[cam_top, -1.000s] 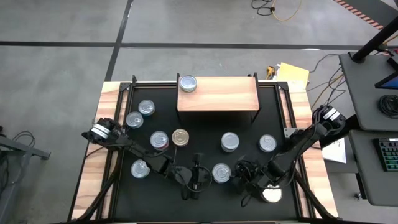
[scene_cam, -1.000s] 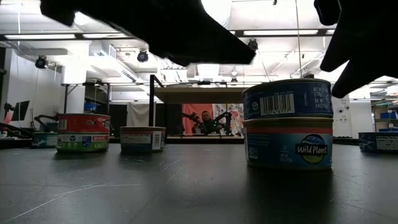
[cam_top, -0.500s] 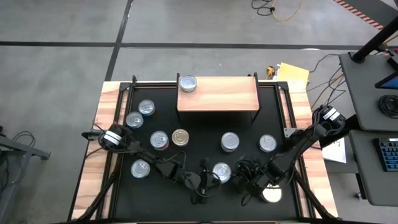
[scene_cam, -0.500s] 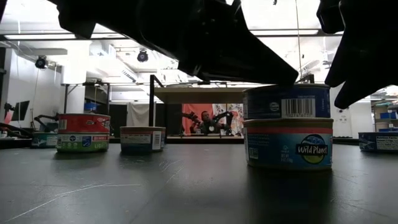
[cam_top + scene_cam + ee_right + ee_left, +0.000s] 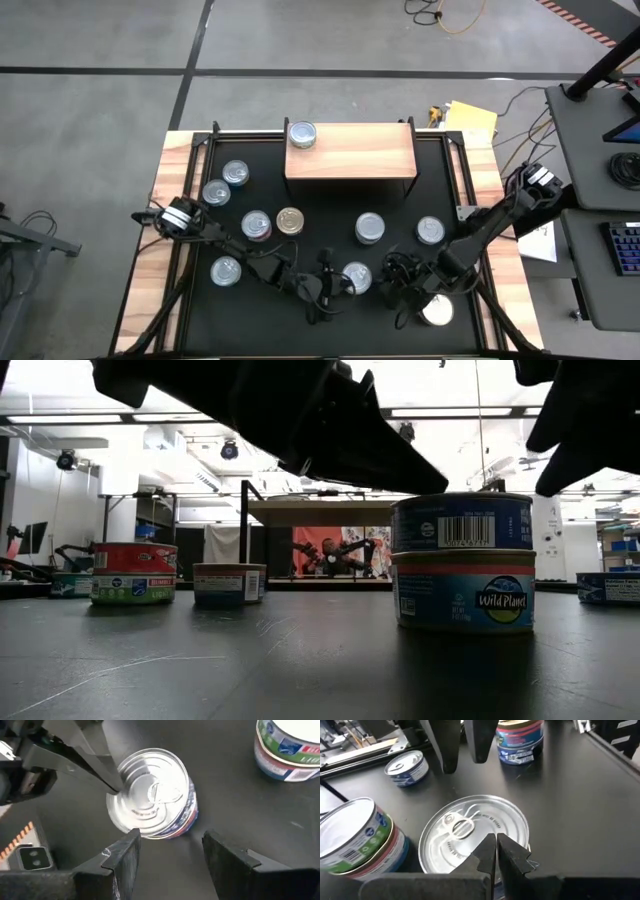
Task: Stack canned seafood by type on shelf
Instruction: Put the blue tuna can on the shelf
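A two-can stack (image 5: 356,278) with a silver pull-ring top stands on the black tabletop near the front middle; it also shows in the low view (image 5: 462,565). My left gripper (image 5: 495,845) is shut, with its tips at the stack's top. My right gripper (image 5: 172,860) is open just right of the stack (image 5: 152,800), which lies ahead of its fingers, not between them. The wooden shelf (image 5: 360,152) stands at the far middle and carries one silver-topped can (image 5: 302,134) at its left end. My left gripper touches the upper can's lid with its shut fingertips (image 5: 114,787), near the rim (image 5: 517,851) on the side toward the table's left. The fingers come slanting down from the left. The can stands upright on the lower can.
Loose cans stand on the tabletop: two at far left (image 5: 237,173) (image 5: 216,192), a stack (image 5: 256,225) beside a gold-topped one (image 5: 290,221), one at near left (image 5: 226,270), two right of centre (image 5: 370,228) (image 5: 430,231), a white-topped one (image 5: 436,312) under my right arm.
My left gripper has gone toward the table's right edge, up to the two-can stack, and its tips now reach the upper can's top. The upper can has turned a little on the lower one.
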Tool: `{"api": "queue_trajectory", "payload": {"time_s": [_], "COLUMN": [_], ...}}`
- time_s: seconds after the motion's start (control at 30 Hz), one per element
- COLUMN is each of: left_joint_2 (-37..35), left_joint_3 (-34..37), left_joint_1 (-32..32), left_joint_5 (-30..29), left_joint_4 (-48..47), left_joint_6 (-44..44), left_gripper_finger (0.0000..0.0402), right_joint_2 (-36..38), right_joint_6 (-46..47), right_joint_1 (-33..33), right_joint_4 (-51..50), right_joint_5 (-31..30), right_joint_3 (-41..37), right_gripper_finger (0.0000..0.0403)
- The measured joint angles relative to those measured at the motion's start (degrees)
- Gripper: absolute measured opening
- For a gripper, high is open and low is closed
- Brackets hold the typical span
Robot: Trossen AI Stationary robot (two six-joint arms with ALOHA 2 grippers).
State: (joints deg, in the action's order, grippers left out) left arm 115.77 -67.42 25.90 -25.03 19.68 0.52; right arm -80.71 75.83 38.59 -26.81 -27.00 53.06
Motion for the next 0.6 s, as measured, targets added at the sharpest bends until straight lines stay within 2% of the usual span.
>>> {"api": "queue_trajectory", "payload": {"time_s": [0.2,0.6], "left_joint_2": [-1.07,-1.1], "left_joint_3": [0.27,0.72], "left_joint_1": [-0.14,-0.13], "left_joint_5": [-0.27,-0.24], "left_joint_4": [-4.03,-4.04], "left_joint_6": [-2.62,-4.53], "left_gripper_finger": [0.0,0.0], "right_joint_2": [-0.82,-1.11], "right_joint_6": [-0.58,-0.44], "right_joint_1": [-0.72,-1.51], "right_joint_4": [0.5,9.26], "right_joint_5": [-0.01,-0.02], "right_joint_3": [-0.46,-3.5], "right_gripper_finger": [0.0201,0.0201]}}
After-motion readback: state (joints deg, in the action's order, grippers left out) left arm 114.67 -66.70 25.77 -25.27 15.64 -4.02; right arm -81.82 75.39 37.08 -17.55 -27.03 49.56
